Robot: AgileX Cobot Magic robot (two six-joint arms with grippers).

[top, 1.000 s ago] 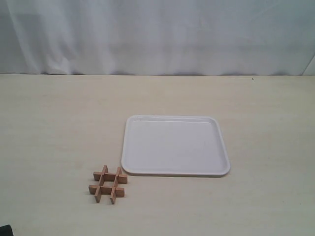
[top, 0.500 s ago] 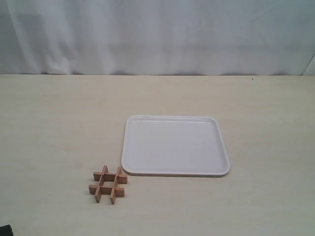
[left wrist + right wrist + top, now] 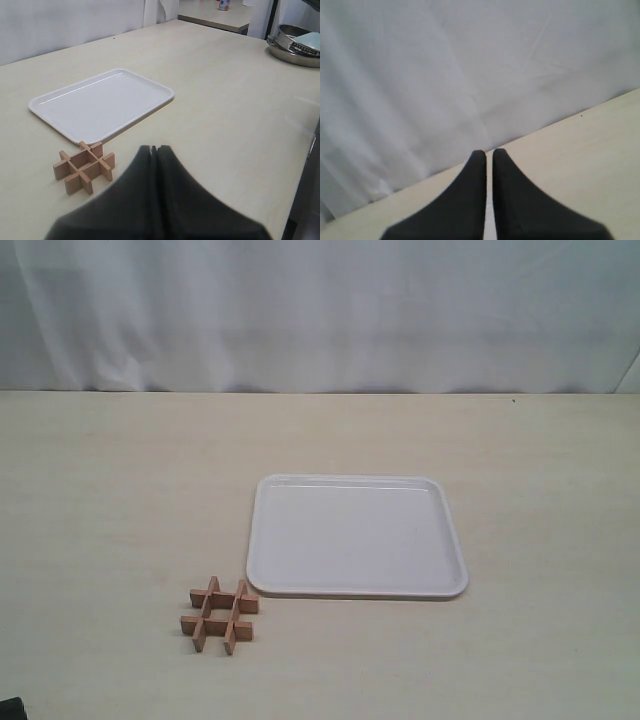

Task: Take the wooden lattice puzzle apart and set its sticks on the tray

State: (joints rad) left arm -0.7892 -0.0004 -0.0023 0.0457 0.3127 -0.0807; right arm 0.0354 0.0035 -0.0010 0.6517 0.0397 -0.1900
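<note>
Only right gripper moved since earlier: hash-shaped wooden lattice puzzle beside smooth white tray; left gripper, right gripper closed.

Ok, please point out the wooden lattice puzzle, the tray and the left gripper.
wooden lattice puzzle [image 3: 204, 625], exterior view, one crossing joint
tray [image 3: 355, 537], exterior view, bare middle
left gripper [image 3: 154, 148], left wrist view, midway between fingertips

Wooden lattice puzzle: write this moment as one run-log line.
puzzle assembled, on table beside tray | tray bare | left tool shut | right tool shut
</note>
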